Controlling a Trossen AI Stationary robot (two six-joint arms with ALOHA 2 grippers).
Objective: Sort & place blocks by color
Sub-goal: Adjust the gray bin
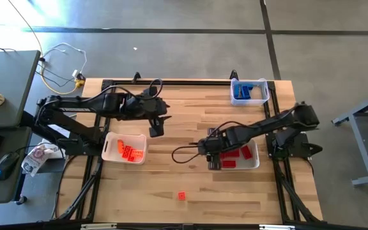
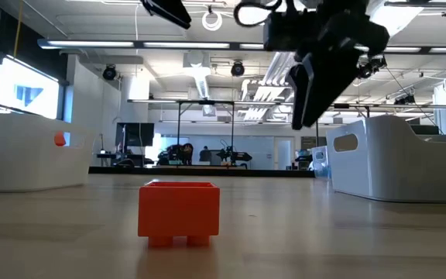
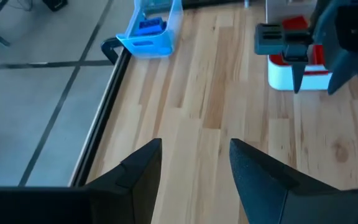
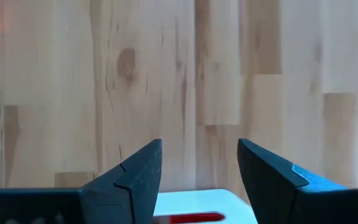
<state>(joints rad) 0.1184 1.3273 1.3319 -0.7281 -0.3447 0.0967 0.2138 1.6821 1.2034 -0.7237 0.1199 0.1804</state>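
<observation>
One orange block (image 1: 181,196) (image 2: 179,213) stands alone on the table near its near edge. Several orange blocks lie in the white tray (image 1: 110,151) at the left, several red blocks in the white tray (image 1: 255,161) at the right, blue blocks in the tray (image 1: 250,91) at the far right. My left gripper (image 1: 156,126) (image 3: 194,162) is open and empty above the table beside the orange tray. My right gripper (image 1: 213,156) (image 4: 199,163) is open and empty over the red tray's left rim (image 4: 194,200).
Bare wooden table lies between the two trays and around the lone orange block. A desk with keyboard and mouse (image 1: 5,165) stands off the table's left. Cables (image 1: 62,64) lie on the floor beyond the far left corner.
</observation>
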